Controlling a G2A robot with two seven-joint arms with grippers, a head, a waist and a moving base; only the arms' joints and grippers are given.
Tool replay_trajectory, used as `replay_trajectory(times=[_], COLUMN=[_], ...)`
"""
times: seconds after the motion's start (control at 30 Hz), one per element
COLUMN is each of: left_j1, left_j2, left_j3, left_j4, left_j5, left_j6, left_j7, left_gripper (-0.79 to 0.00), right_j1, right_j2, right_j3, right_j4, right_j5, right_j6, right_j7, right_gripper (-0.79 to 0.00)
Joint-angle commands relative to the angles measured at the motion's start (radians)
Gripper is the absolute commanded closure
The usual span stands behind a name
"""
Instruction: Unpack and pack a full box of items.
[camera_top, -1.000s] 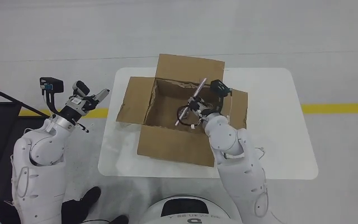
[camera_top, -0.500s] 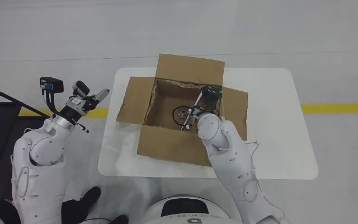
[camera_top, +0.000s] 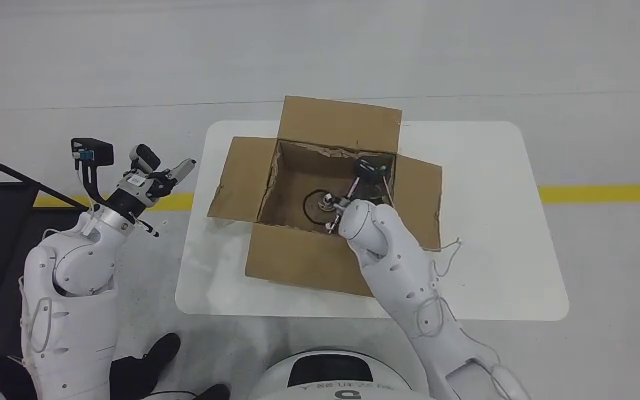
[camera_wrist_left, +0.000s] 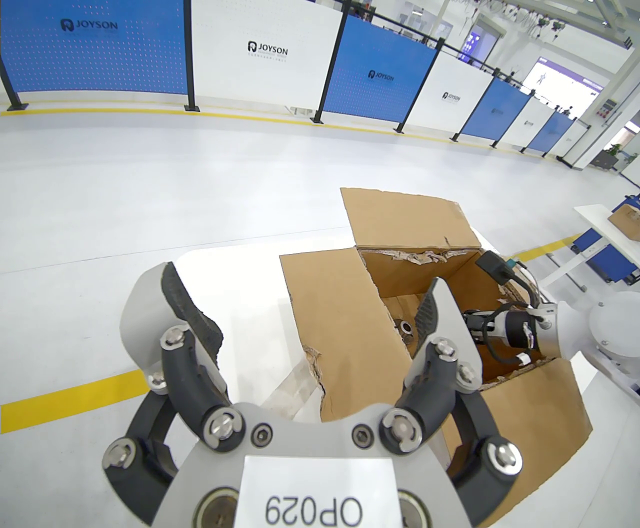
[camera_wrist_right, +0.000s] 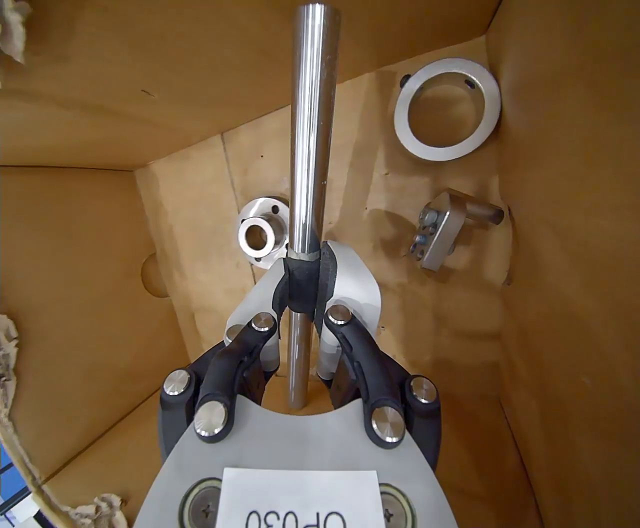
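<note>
Steel rod (camera_wrist_right: 310, 125) is clamped near its middle by the right gripper (camera_wrist_right: 305, 270) inside the box (camera_top: 300, 262), angled over the flange (camera_wrist_right: 260, 232), likely to clear the walls. Left gripper (camera_wrist_left: 305, 290) is held wide open and empty, off the table's (camera_top: 480, 200) side.

flange (camera_wrist_right: 250, 212) partly hidden behind rod (camera_wrist_right: 310, 125)

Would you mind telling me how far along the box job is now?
Done or untouched: a ring, a flanged hub and a bracket lie in the box. In hand: the right gripper, shut on a steel rod, is inside the box. Remaining: the flaps stand open; the left gripper is open.
</note>
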Motion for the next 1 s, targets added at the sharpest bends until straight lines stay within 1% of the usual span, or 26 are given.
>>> replay_trajectory(times=[0.0, 0.07, 0.13, 0.17, 0.2, 0.3, 0.37, 0.47, 0.57, 0.67, 0.73, 0.8, 0.87, 0.9, 0.97], left_j1=[0.0, 0.0, 0.0, 0.0, 0.0, 0.0, 0.0, 0.0, 0.0, 0.0, 0.0, 0.0, 0.0, 0.0, 0.0], left_j2=[0.0, 0.0, 0.0, 0.0, 0.0, 0.0, 0.0, 0.0, 0.0, 0.0, 0.0, 0.0, 0.0, 0.0, 0.0], left_j3=[0.0, 0.0, 0.0, 0.0, 0.0, 0.0, 0.0, 0.0, 0.0, 0.0, 0.0, 0.0, 0.0, 0.0, 0.0], left_j4=[0.0, 0.0, 0.0, 0.0, 0.0, 0.0, 0.0, 0.0, 0.0, 0.0, 0.0, 0.0, 0.0, 0.0, 0.0], left_j5=[0.0, 0.0, 0.0, 0.0, 0.0, 0.0, 0.0, 0.0, 0.0, 0.0, 0.0, 0.0, 0.0, 0.0, 0.0], left_j6=[0.0, 0.0, 0.0, 0.0, 0.0, 0.0, 0.0, 0.0, 0.0, 0.0, 0.0, 0.0, 0.0, 0.0, 0.0], left_j7=[-0.001, -0.001, -0.001, -0.001, -0.001, -0.001, -0.001, -0.001, -0.001, -0.001, -0.001, -0.001, -0.001, -0.001, -0.001], left_gripper=[-0.785, -0.785, -0.785, -0.785, -0.785, -0.785, -0.785, -0.785, -0.785, -0.785, -0.785, -0.785, -0.785, -0.785, -0.785], right_j1=[0.011, 0.02, 0.025, 0.027, 0.028, 0.011, -0.019, -0.102, -0.22, -0.338, -0.402, -0.452, -0.478, -0.486, -0.486], right_j2=[-0.002, -0.004, -0.006, -0.006, -0.007, -0.003, 0.004, 0.022, 0.044, 0.062, 0.069, 0.073, 0.075, 0.075, 0.075], right_j3=[-0.005, -0.01, -0.016, -0.019, -0.021, -0.019, -0.01, 0.03, 0.109, 0.211, 0.288, 0.362, 0.438, 0.46, 0.46], right_j4=[0.021, 0.036, 0.049, 0.053, 0.051, -0.008, -0.088, -0.293, -0.558, -0.78, -0.884, -0.943, -0.947, -0.947, -0.947], right_j5=[-0.002, 0.002, 0.0, -0.004, -0.006, -0.006, -0.019, -0.032, -0.02, 0.057, 0.134, 0.227, 0.325, 0.354, 0.354], right_j6=[0.011, 0.016, 0.018, 0.019, 0.022, 0.008, -0.008, -0.065, -0.152, -0.243, -0.296, -0.337, -0.364, -0.361, -0.361], right_j7=[-0.004, -0.007, -0.01, -0.01, -0.009, 0.015, 0.033, 0.073, 0.133, 0.19, 0.194, 0.179, 0.153, 0.147, 0.147], right_gripper=[-0.16, -0.283, -0.369, -0.551, -0.776, -0.785, -0.785, -0.785, -0.785, -0.785, -0.785, -0.785, -0.785, -0.785, -0.785])
